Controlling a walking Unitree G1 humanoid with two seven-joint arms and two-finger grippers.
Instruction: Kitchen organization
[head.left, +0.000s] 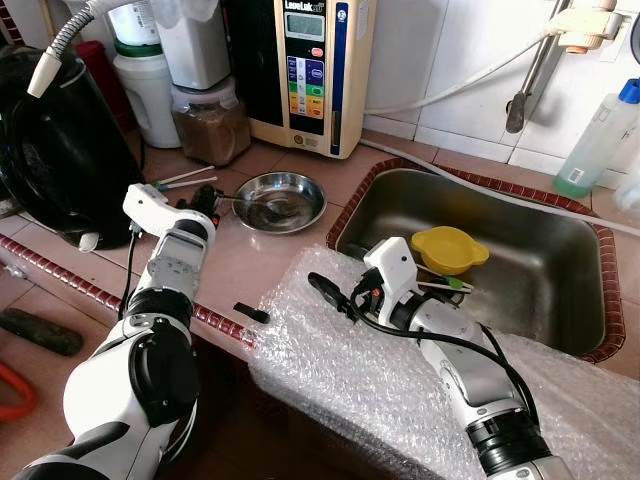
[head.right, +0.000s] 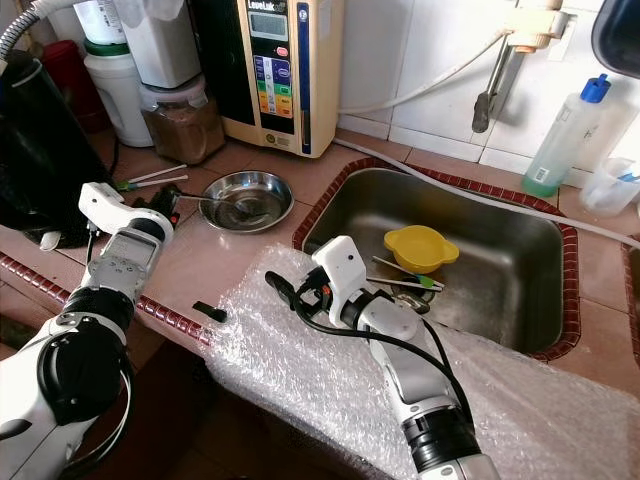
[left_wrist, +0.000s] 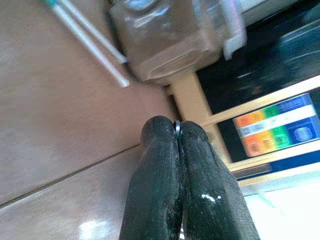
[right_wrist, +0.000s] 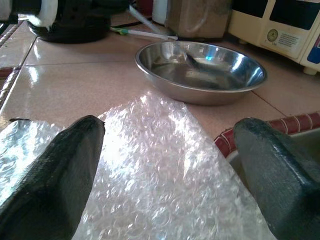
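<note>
- Left eye view, tiled kitchen counter: left gripper held low at the left rim of the steel dish, fingers pressed together on a thin metal edge, most likely the handle of the utensil lying in the dish, though what it belongs to cannot be told for sure
- Right gripper hovering over the sheet of bubble wrap draped across the counter's front edge beside the sink, fingers spread wide and holding nothing
- Still out of place, by the look of it: yellow bowl sitting in the sink with a green-tipped utensil just beside it; two white sticks loose on the tiles near the dish; small black object at the counter edge
- Judged barely begun: nothing visibly put away, one item perhaps gripped, bubble wrap not yet gathered, sink not yet cleared
</note>
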